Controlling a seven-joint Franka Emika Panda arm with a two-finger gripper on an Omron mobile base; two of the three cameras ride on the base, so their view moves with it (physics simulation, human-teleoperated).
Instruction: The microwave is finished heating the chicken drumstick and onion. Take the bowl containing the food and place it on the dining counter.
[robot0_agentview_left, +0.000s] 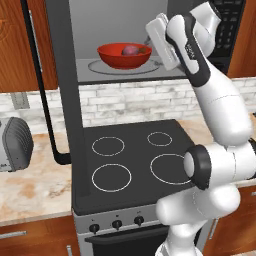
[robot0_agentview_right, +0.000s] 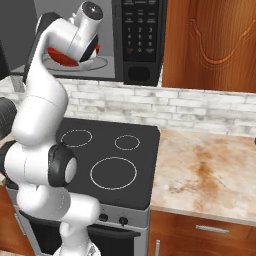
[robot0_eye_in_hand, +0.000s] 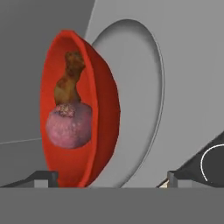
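Your hand (robot0_eye_in_hand: 107, 177) is wide open, its two dark fingertips (robot0_eye_in_hand: 43, 177) spread far apart at the bottom of the hand view with the near edge of the red bowl showing between them. It sits at the mouth of the microwave (robot0_agentview_left: 125, 30), whose door (robot0_agentview_left: 60, 80) is swung fully open to the left in the left base view, long black handle (robot0_agentview_left: 42, 95) hanging down over the surface. The red bowl (robot0_agentview_left: 124, 55) stands on the round grey turntable plate (robot0_agentview_left: 125, 67) inside the grey cavity, just beyond your hand and not touched by it. In the hand view the picture is rolled, so the bowl (robot0_eye_in_hand: 83, 109) appears on edge, its rim lying close to the left fingertip; whether they touch you cannot tell. Inside the bowl you can see the pinkish-purple onion (robot0_eye_in_hand: 69, 127) with the brown chicken drumstick (robot0_eye_in_hand: 69, 81) resting against it. In the right base view your arm covers most of the bowl (robot0_agentview_right: 62, 57), and the microwave's keypad panel (robot0_agentview_right: 141, 30) shows to the right of the cavity. Below lies the black stovetop (robot0_agentview_left: 135, 160) with its four white rings, flanked by marbled surface (robot0_agentview_right: 205, 170) on both sides, and a grey toaster (robot0_agentview_left: 14, 144) stands at the far left of the left base view.
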